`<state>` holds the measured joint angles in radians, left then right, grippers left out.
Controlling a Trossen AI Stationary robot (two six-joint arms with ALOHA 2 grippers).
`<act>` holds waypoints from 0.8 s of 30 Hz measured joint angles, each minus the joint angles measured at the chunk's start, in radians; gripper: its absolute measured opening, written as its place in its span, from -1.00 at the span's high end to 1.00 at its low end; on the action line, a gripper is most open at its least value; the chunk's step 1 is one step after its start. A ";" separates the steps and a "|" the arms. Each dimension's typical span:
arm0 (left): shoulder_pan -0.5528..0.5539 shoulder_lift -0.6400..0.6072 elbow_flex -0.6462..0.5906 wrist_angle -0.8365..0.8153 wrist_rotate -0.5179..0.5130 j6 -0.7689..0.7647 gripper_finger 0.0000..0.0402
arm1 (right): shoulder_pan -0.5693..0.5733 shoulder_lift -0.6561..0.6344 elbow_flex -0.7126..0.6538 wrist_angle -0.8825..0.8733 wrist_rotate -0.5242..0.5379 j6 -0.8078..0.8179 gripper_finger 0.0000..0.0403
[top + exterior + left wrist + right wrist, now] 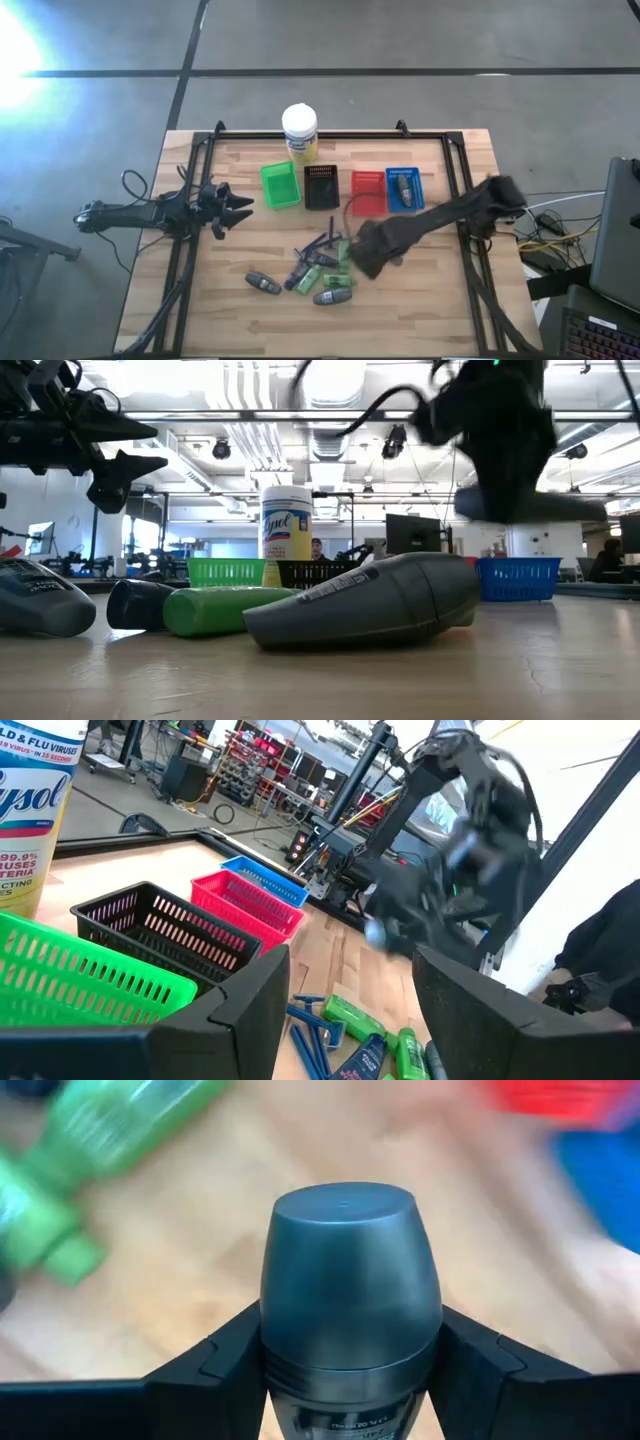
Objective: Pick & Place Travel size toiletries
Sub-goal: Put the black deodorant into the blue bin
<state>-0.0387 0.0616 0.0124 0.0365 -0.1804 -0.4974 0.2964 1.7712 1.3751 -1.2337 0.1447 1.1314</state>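
while the right gripper (350, 1370) hangs above the worktop (420, 310) just right of the toiletry pile (315, 275), its fingers are clamped on a dark grey tube (350, 1300). another grey tube lies in the blue basket (404, 187) at its one o'clock. the left gripper (240, 210) waits spread open at nine o'clock of the green basket (280, 185).

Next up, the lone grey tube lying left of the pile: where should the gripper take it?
Grip the grey tube across its narrow middle, coming straight down. It lies flat on the table, clear of the pile, long axis roughly left-right, so set the fingers across that. The left gripper, open, looks nearer.
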 joint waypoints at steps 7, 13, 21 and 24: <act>0.000 0.000 0.000 0.000 0.000 0.000 -0.09 | -0.219 -0.341 -0.168 -0.067 0.061 0.299 0.01; 0.000 0.000 0.000 0.000 0.000 0.000 -0.09 | -0.481 -0.535 -0.371 0.089 0.096 0.231 0.01; 0.000 0.000 0.000 0.000 0.000 0.000 -0.09 | -0.659 -0.510 -0.463 0.235 0.091 0.047 -0.02; 0.000 0.000 0.000 0.000 0.000 0.000 -0.09 | -0.691 -0.462 -0.464 0.245 0.091 -0.010 -0.11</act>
<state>-0.0383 0.0620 0.0124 0.0364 -0.1802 -0.4974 -0.3943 1.3089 0.9112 -0.9887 0.2359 1.1219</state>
